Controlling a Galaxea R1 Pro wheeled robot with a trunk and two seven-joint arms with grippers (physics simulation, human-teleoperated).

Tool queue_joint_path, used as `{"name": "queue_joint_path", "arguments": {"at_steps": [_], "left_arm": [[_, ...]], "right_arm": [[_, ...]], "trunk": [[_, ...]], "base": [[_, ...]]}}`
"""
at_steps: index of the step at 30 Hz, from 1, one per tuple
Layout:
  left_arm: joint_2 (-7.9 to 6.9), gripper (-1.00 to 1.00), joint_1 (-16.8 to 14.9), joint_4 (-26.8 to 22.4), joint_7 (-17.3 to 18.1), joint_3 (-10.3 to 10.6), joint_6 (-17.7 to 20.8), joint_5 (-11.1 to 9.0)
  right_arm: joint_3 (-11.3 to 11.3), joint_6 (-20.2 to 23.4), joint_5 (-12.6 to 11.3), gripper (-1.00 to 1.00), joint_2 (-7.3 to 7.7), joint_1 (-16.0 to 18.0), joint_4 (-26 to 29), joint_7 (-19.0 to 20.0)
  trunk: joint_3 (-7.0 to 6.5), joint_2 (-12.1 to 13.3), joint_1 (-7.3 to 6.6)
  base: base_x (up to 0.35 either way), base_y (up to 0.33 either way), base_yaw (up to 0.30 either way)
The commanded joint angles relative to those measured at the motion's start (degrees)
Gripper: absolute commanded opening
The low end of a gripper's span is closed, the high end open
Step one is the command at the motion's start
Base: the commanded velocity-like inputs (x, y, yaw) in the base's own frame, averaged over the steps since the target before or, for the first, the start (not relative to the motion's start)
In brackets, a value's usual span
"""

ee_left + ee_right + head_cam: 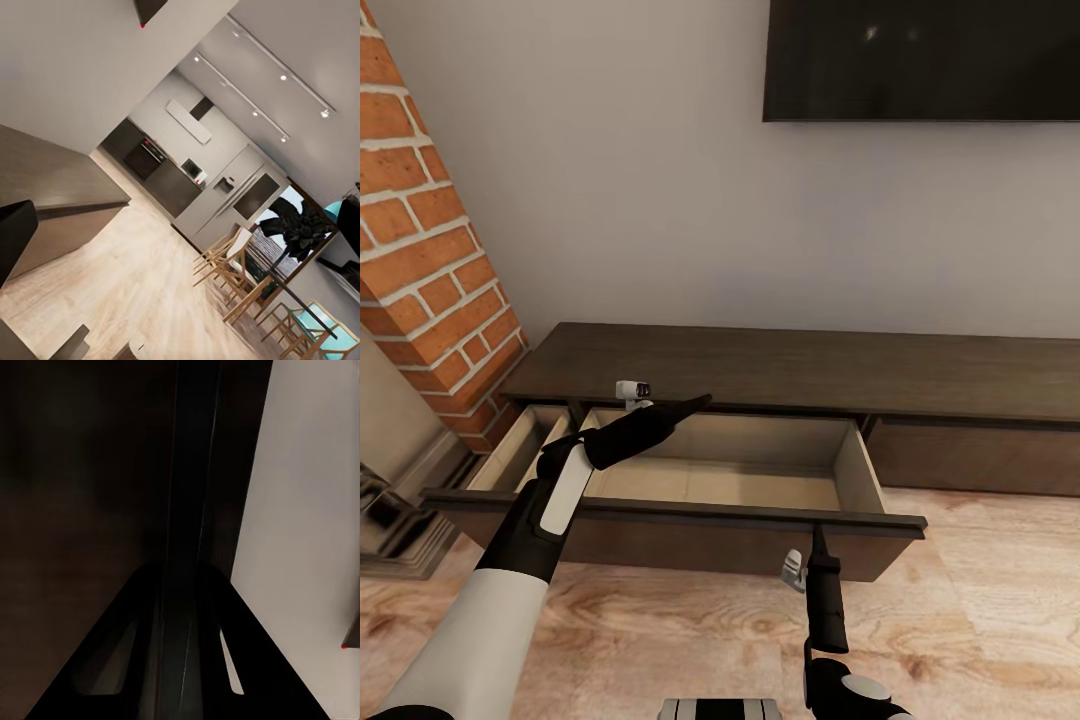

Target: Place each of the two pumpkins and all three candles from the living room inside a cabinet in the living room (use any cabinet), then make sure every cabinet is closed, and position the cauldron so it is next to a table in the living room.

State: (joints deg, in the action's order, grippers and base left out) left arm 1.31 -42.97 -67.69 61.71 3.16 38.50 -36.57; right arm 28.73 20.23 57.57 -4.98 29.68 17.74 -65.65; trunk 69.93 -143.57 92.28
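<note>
Against the pale wall stands the cabinet (810, 370), long, low and dark brown, with one wide drawer (690, 515) pulled out over the plank floor (1000, 600) and showing a bare beige bottom (no pumpkin or candle lies in the part that can be seen). At far left rises the red brick fireplace (430, 250). Next comes the left gripper (695, 403), reaching over the drawer's back left part with its black fingers spread wide open, holding nothing. Further right, the right gripper (819, 535) points straight up at the drawer's front edge; its fingers (105, 660) sit on either side of that dark edge, apparently closed on it. Above, at upper right, hangs the black TV (920, 60).
</note>
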Motion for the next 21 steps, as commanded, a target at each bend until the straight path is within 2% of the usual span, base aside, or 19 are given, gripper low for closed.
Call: {"name": "queue_joint_path", "arguments": {"at_steps": [1,2,3,15,21], "left_arm": [[0.01,1.0,-0.01,0.01,0.0,0.01,-0.01,0.0],[0.01,1.0,-0.01,0.01,0.0,0.01,-0.01,0.0],[0.01,1.0,-0.01,0.01,-0.01,0.01,-0.01,0.0],[0.01,1.0,-0.01,0.02,-0.01,0.01,-0.01,0.0],[0.01,1.0,-0.01,0.01,-0.01,0.01,-0.01,0.0]], "right_arm": [[0.77,-0.61,-0.29,-1.0,-0.02,-0.08,-0.08,1.71],[0.75,-0.58,-0.31,-1.0,-0.02,-0.08,-0.08,1.72],[0.74,-0.58,-0.3,1.0,-0.02,-0.07,-0.08,1.72],[0.8,-0.55,-0.26,1.0,-0.02,-0.07,-0.16,1.67],[0.8,-0.62,0.08,1.0,0.06,-0.07,-0.17,1.66]], "trunk": [[0.01,0.01,0.01],[0.01,0.01,0.01],[0.01,0.01,0.01],[0.01,0.01,0.01],[0.01,0.01,0.01]], "base": [[0.0,0.0,0.0],[0.0,0.0,0.0],[0.0,0.0,0.0],[-0.002,0.0,0.0],[-0.236,0.0,0.0]]}}
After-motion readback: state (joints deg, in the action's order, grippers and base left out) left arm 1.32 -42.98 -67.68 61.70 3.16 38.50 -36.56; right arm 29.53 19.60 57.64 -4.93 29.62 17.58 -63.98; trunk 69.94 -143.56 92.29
